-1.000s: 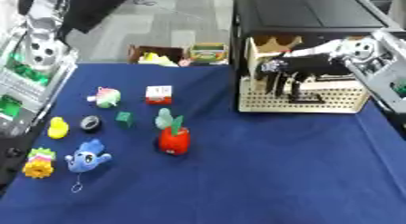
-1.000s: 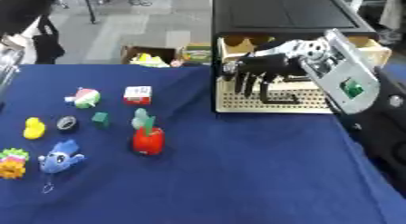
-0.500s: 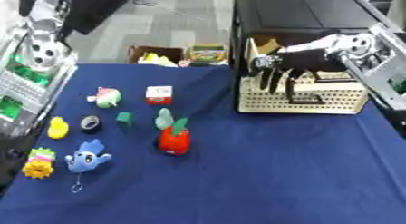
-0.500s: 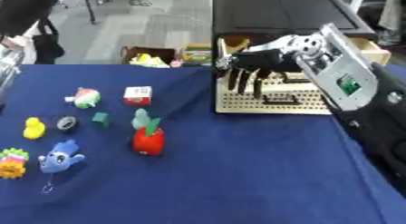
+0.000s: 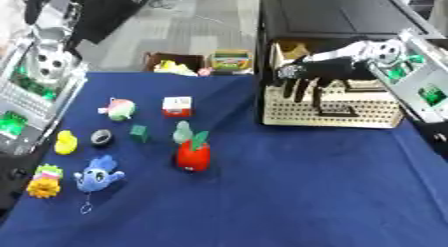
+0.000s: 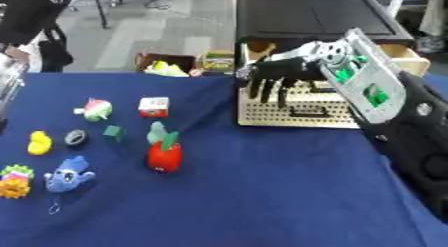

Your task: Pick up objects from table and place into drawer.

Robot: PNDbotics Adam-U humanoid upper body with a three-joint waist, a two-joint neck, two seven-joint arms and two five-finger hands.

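My right hand hangs over the left end of the open drawer, a tray with a pegboard front that sticks out of the black cabinet. Its fingers point down, relaxed and open, with nothing held in them. On the blue table to the left lie a red apple toy, a green pear shape, a red and white cube, a pink and green ball, a small green block, a dark ring, a yellow duck, a blue whale toy and a yellow flower toy. My left hand shows at the upper left.
My left arm, silver with green parts, is raised at the table's left edge. Beyond the far edge sit two small boxes with bright contents. The blue cloth in front of the drawer and toys is bare.
My right hand has drifted slightly left over the drawer, fingers still hanging down. The toys have not moved.
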